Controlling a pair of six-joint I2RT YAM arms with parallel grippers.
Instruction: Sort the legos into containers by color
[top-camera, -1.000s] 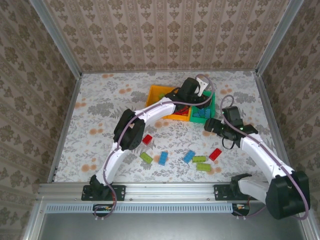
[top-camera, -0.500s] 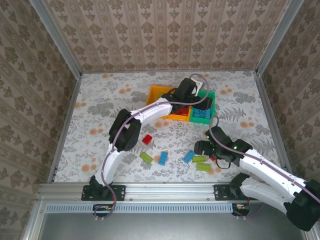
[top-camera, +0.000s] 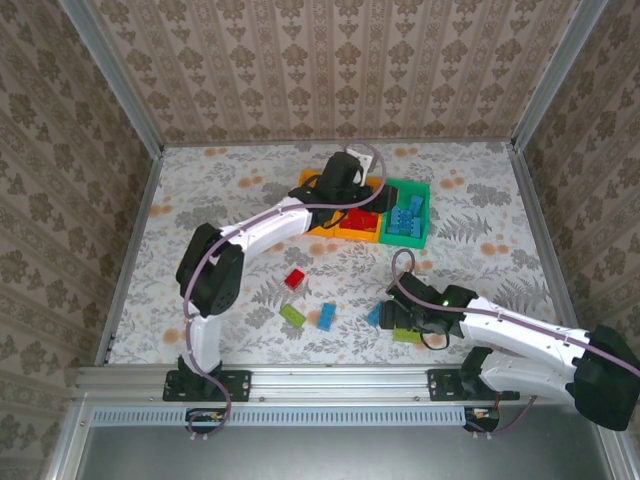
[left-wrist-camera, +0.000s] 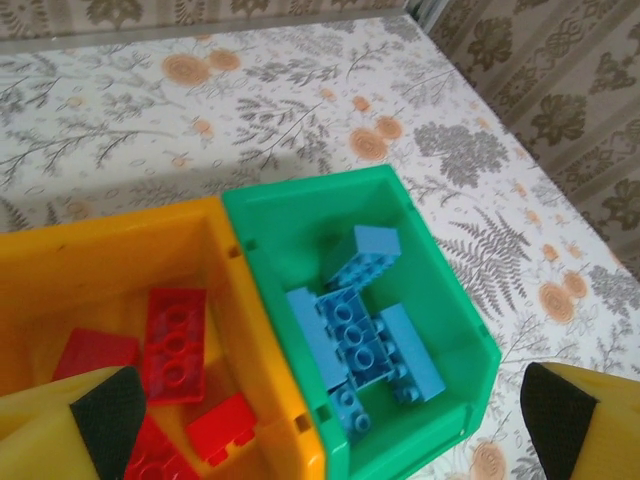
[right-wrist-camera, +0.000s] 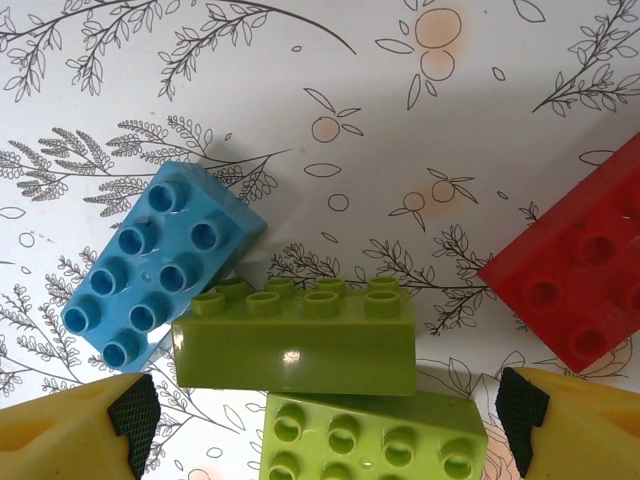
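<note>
My left gripper (top-camera: 372, 195) hangs open and empty above the line where a green bin (left-wrist-camera: 440, 290) meets an orange-yellow bin (left-wrist-camera: 100, 250). Several blue legos (left-wrist-camera: 360, 335) lie in the green bin (top-camera: 412, 188), and red legos (left-wrist-camera: 175, 340) lie in the orange-yellow one (top-camera: 360, 234). Another orange-yellow bin (top-camera: 312, 187) sits partly under the left arm. My right gripper (top-camera: 395, 322) is open low over two lime legos, one (right-wrist-camera: 295, 340) leaning on the other (right-wrist-camera: 370, 435). A blue lego (right-wrist-camera: 160, 265) touches them on the left and a red lego (right-wrist-camera: 575, 290) lies to the right.
More loose legos lie on the flowered table near the front: a red one (top-camera: 295, 279), a lime one (top-camera: 292, 315) and a blue one (top-camera: 326, 316). Metal rails and papered walls close the table on all sides.
My left gripper has opened and drawn back left from over the green bin. My right arm has swung from beside the bins down to the loose legos at the front.
</note>
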